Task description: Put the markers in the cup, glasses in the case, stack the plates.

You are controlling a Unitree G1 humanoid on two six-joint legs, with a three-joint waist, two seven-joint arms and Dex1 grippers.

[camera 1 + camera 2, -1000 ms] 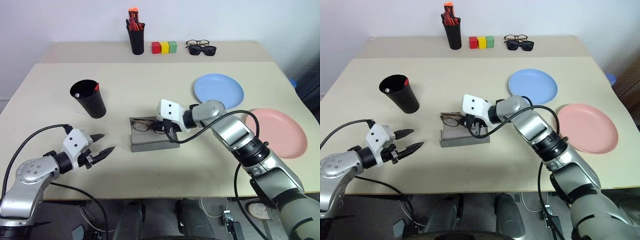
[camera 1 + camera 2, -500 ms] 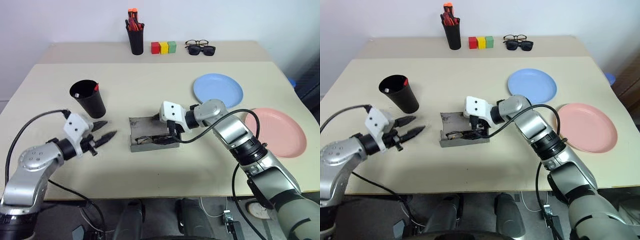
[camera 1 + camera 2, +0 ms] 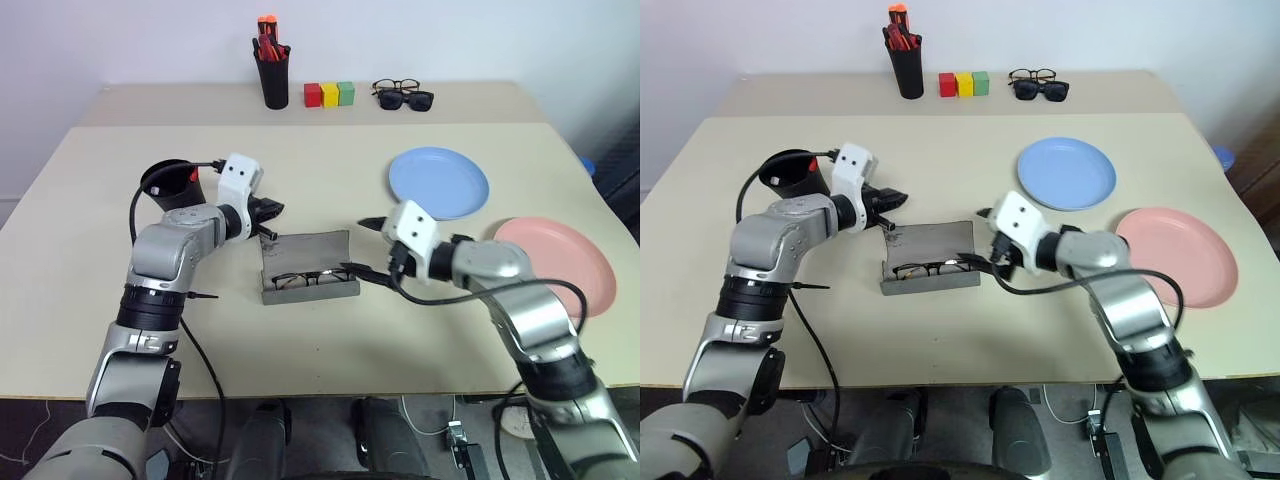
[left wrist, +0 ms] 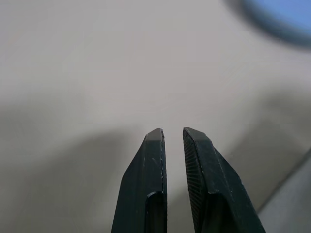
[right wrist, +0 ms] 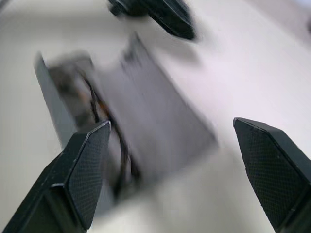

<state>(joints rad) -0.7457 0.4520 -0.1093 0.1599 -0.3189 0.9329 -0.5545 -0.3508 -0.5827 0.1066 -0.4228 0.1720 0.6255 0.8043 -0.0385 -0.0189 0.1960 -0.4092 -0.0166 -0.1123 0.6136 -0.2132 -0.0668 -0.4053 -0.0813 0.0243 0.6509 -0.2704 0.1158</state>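
The grey case [image 3: 310,250] lies open mid-table with the thin wire-framed glasses [image 3: 303,280] resting in its front half. My left gripper [image 3: 270,211] hovers just behind the case's back-left corner, shut and empty; the left wrist view shows its fingertips [image 4: 154,138] almost together over bare table. My right gripper [image 3: 366,247] stands open just right of the case, holding nothing, and faces the case [image 5: 160,111]. The black cup [image 3: 163,181] stands behind my left arm, with a marker's red end [image 3: 192,175] poking out. The blue plate [image 3: 438,182] and pink plate [image 3: 556,264] lie apart at right.
On the back table stand a slim black pen holder [image 3: 272,78] with orange-red pens, three coloured blocks [image 3: 329,95], and two more pairs of glasses [image 3: 402,96]. The table's front edge runs below the case.
My right gripper let go of the glasses, which now lie in the case, opened wide and drew back to the right. My left arm swung forward to the case's back-left corner while closing.
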